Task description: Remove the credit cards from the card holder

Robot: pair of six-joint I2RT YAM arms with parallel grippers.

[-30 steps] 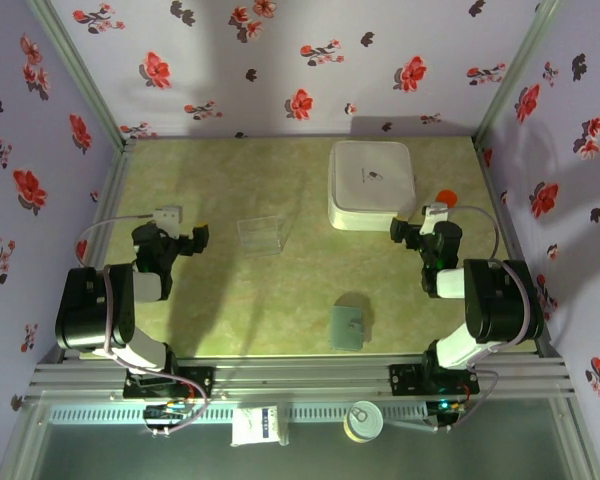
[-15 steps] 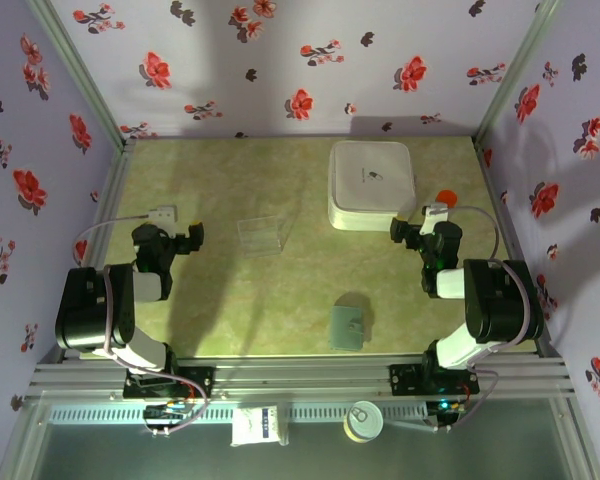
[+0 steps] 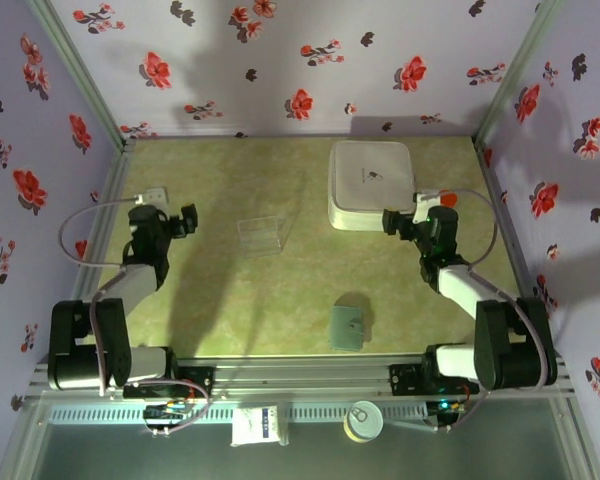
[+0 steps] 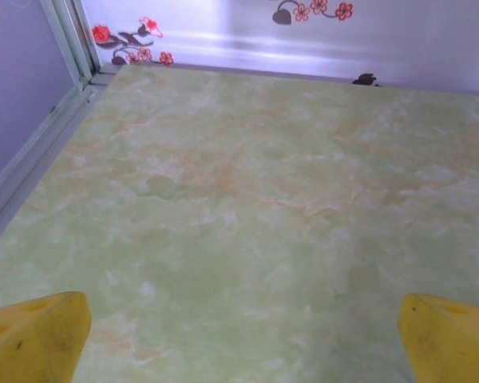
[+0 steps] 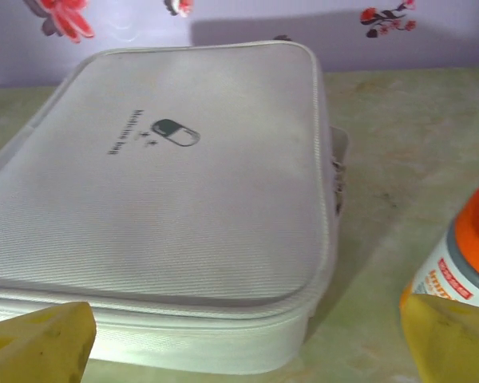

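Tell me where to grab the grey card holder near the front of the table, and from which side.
Come from above and pinch across its narrower width, at the two long edges. The card holder lies flat and looks closed on the table, so a sideways approach would probably only push it.

Card holder (image 3: 347, 327) roughly straight before case (image 3: 371, 184)

Card holder (image 3: 347, 328) by the table (image 3: 280, 290)'s near edge was too small to tell slots or cards. In the right wrist view, the orange-capped bottle (image 5: 461, 255) was cut by the frame's right edge and partly hidden behind a yellow fingertip (image 5: 451, 343), label print unreadable. White case (image 5: 184, 175) lettering was too blurred to read.
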